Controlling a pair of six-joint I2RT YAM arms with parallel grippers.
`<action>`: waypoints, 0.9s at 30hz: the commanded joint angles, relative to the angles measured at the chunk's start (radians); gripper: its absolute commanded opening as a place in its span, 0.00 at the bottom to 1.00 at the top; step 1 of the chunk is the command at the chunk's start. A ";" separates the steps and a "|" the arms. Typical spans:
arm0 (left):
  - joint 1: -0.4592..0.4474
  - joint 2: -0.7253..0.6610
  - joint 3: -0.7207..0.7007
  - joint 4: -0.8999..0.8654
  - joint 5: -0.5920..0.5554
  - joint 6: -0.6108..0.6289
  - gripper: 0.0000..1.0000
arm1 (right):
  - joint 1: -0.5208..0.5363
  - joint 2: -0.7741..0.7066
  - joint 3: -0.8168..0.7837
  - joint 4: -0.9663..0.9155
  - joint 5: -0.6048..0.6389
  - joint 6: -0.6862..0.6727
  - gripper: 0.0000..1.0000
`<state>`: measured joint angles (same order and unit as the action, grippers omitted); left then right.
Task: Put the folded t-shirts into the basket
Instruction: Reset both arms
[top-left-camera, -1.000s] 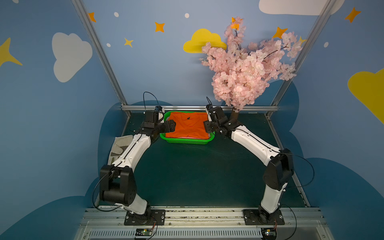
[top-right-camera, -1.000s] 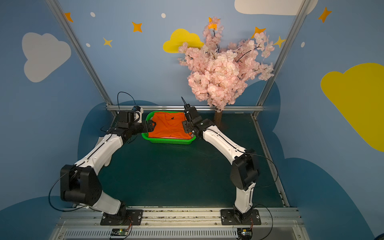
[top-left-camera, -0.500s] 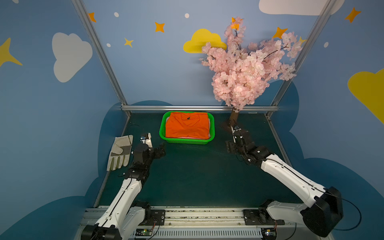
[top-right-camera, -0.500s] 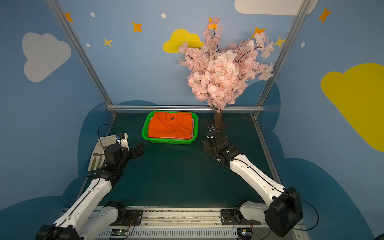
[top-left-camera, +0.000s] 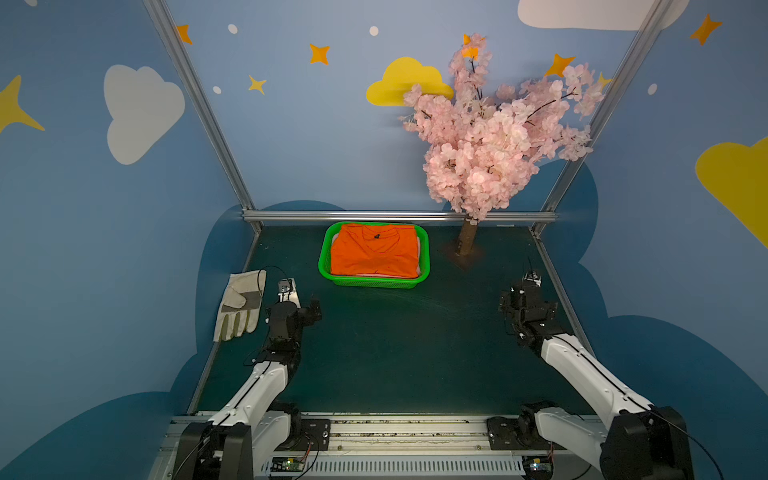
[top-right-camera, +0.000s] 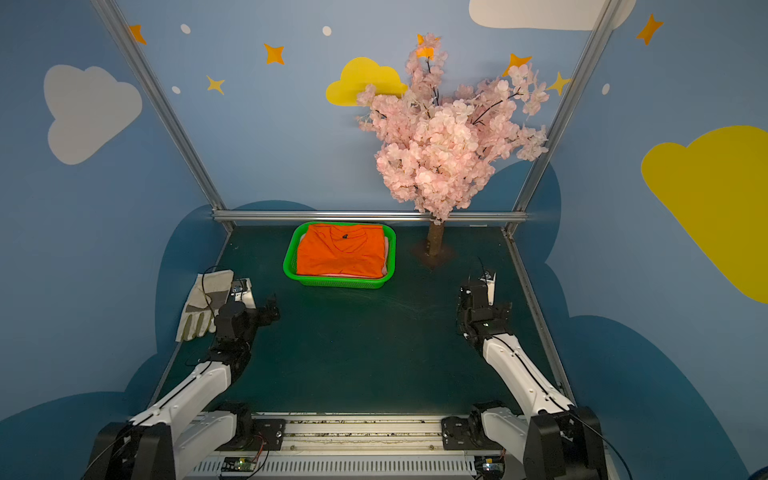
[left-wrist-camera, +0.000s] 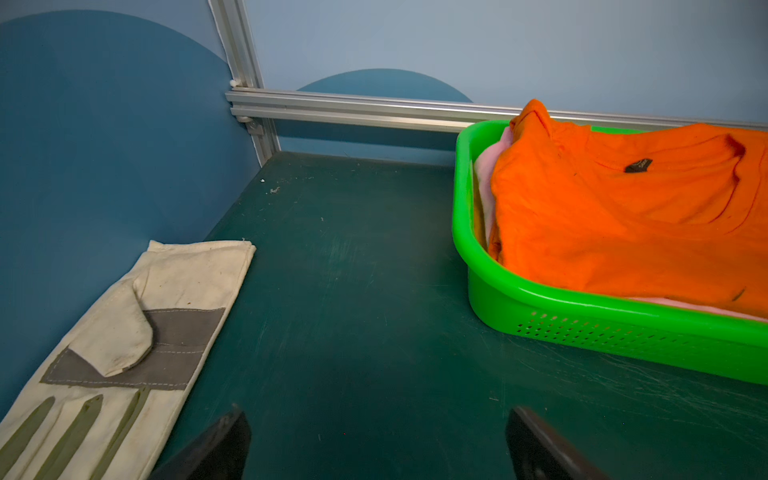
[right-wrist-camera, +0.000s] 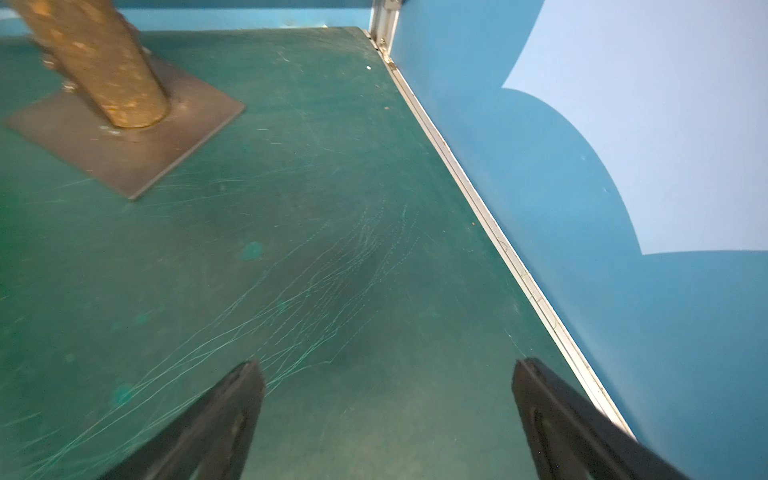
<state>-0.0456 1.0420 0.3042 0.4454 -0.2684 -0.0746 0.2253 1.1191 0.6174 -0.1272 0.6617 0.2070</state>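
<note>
Looking done: orange shirt (top-left-camera: 374, 254) tops the basket (top-left-camera: 374, 284), left pincer (left-wrist-camera: 378, 419) and right pincer (right-wrist-camera: 386, 370) wide, empty; just park clear of it.

This is a robotics test cell in a lab, dressed up as a cartoon sky. Silver slotted aluminium frame posts (top-left-camera: 200, 108) and a matching cross rail (top-left-camera: 399, 216) hold flat blue wall panels (top-left-camera: 316, 145) printed with white and yellow clouds and orange stars. The floor of the cell is a dark green, heavily scratched tabletop (top-left-camera: 395, 353).

Two white-and-black jointed robot arms, the left arm (top-left-camera: 257, 390) and the right arm (top-left-camera: 590, 374), are bolted to a metal base rail (top-left-camera: 407, 432) at the near edge, beside a bare green circuit board (top-left-camera: 286, 464). An artificial pink blossom tree (top-left-camera: 490, 141) stands on a brown metal plate (right-wrist-camera: 137, 162). A bright green perforated plastic basket (top-left-camera: 374, 283) sits near the back like a staged prop.
</note>
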 joint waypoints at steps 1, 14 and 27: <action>0.004 0.066 0.013 0.107 0.068 0.063 1.00 | -0.018 0.054 -0.030 0.172 -0.009 -0.040 0.98; 0.003 0.384 0.012 0.438 0.183 0.100 1.00 | -0.043 0.174 -0.126 0.457 -0.155 -0.180 0.98; -0.005 0.524 0.046 0.514 0.238 0.133 1.00 | -0.121 0.346 -0.162 0.749 -0.281 -0.185 0.98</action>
<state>-0.0467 1.5623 0.3389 0.9131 -0.0517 0.0395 0.1242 1.4445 0.4667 0.5262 0.4294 0.0044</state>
